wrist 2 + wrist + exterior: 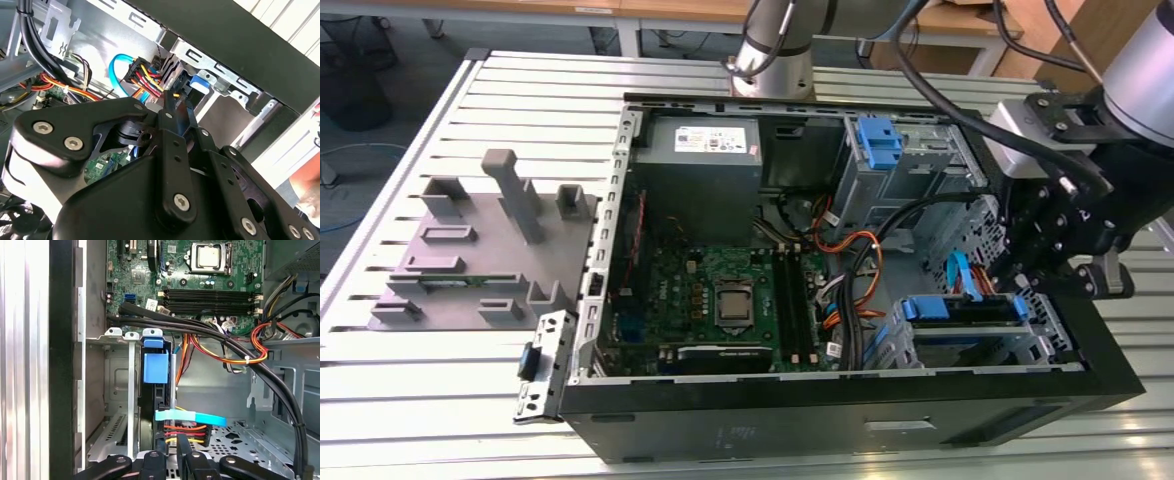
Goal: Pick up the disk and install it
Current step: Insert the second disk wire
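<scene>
**One disk seated in the bay, gripper close by**

One disk (pixel 963 310) sits in the drive bay at the case's (pixel 854 420) front corner, on the exterior view's right, its blue carrier edge showing. In the first wrist view the disk (pixel 156 367) stands on edge between the bay's metal rails, with a light-blue cable (pixel 190 416) and coloured wires plugged in beside it. The gripper (pixel 1067 265) hangs just beside that bay, above the case wall. In the second wrist view its fingers (pixel 175 112) stand slightly apart, pinching nothing, their tips near the disk's (pixel 197 82) connectors. The motherboard (pixel 720 290) lies well apart.
</scene>
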Robot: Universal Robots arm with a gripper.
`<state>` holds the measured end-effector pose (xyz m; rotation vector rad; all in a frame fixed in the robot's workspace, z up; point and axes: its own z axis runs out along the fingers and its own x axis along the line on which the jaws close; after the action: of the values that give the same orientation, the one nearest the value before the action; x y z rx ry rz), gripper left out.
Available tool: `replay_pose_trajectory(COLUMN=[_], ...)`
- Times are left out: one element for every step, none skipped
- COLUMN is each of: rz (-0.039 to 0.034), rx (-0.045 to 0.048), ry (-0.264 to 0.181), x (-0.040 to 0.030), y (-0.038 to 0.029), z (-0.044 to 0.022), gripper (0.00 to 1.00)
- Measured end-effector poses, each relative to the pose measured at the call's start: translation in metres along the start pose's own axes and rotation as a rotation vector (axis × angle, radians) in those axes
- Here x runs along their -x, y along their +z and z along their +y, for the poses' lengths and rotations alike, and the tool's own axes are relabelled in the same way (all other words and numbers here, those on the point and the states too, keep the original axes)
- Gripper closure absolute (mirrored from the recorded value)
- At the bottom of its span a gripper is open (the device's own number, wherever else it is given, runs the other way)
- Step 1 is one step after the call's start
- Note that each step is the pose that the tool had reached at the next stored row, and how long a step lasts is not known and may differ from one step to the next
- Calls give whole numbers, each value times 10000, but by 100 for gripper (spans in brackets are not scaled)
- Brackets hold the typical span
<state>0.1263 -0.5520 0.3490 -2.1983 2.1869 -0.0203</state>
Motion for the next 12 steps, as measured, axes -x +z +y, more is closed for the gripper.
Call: replay_pose_trajectory(rz=[1, 0, -1, -1, 0, -1, 1, 0, 0, -1, -3, -4], rx=[0, 0, 0, 0, 0, 0, 0, 0, 0, 0, 0, 0], ry=[0, -1, 0, 0, 0, 0, 0, 0, 0, 0, 0, 0], x=[1, 1, 1, 2, 2, 2, 3, 3, 3, 3, 3, 3], y=[-20, -38, -54, -70, -83, -96, -112, -126, -138, -144, -144, -144], z=[-1, -1, -2, -3, -3, -4, -4, -5, -5, -5, -5, -6], gripper=[76, 76, 76, 76, 76, 76, 76, 76, 76, 76, 76, 76])
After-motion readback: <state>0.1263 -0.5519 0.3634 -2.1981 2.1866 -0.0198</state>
